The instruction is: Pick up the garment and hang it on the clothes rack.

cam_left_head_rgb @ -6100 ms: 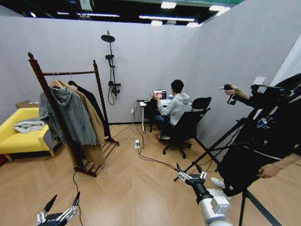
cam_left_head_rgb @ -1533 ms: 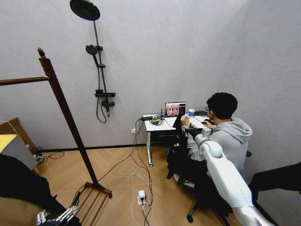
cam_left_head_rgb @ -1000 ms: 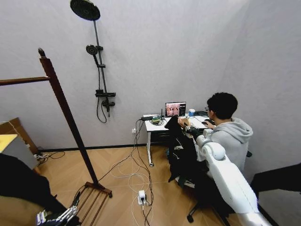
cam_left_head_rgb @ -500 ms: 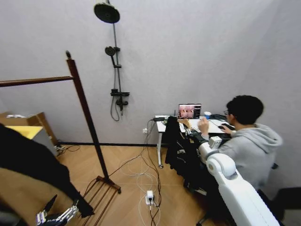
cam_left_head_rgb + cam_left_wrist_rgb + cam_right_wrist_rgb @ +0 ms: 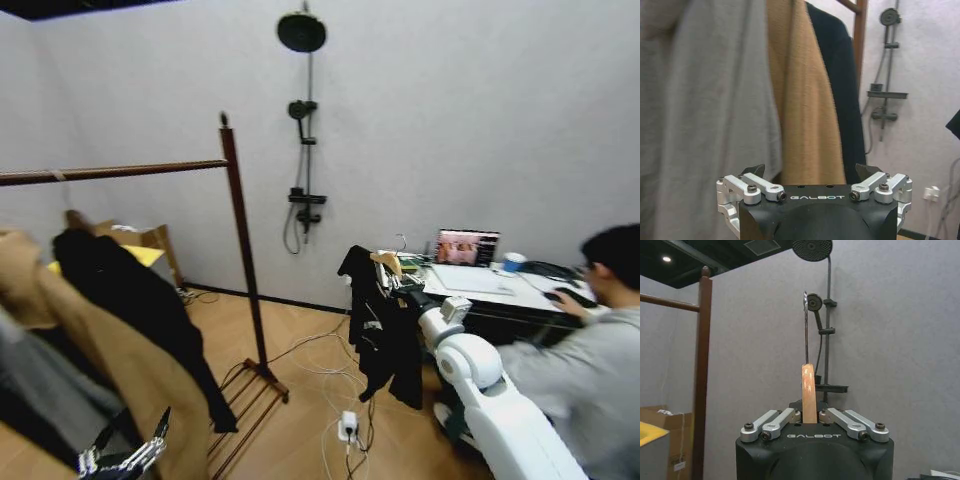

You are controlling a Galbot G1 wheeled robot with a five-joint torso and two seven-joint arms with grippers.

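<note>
The garment (image 5: 382, 335), a black jacket on a light wooden hanger (image 5: 388, 262), hangs in the air from my right gripper (image 5: 402, 283). The right wrist view has that gripper (image 5: 809, 415) shut on the hanger's wooden neck (image 5: 809, 390), with the metal hook rising above it. The clothes rack (image 5: 243, 250) stands to the left of the jacket, its rail (image 5: 120, 171) running left from the knobbed post (image 5: 701, 365). My left gripper (image 5: 127, 455) stays low at the bottom left, open (image 5: 810, 170) and holding nothing, close to the hung clothes.
A longer black coat (image 5: 125, 300), a tan coat (image 5: 802, 100) and a grey garment (image 5: 705, 115) hang on the rack's left part. A white desk (image 5: 480, 285) with a laptop stands behind the jacket. Cables and a power strip (image 5: 349, 427) lie on the floor. A shower fixture (image 5: 303, 130) is on the wall.
The camera has turned left, bringing the rack's hung coats into view. The right gripper, empty six seconds ago, holds the hanger with the jacket, now nearer the rack post.
</note>
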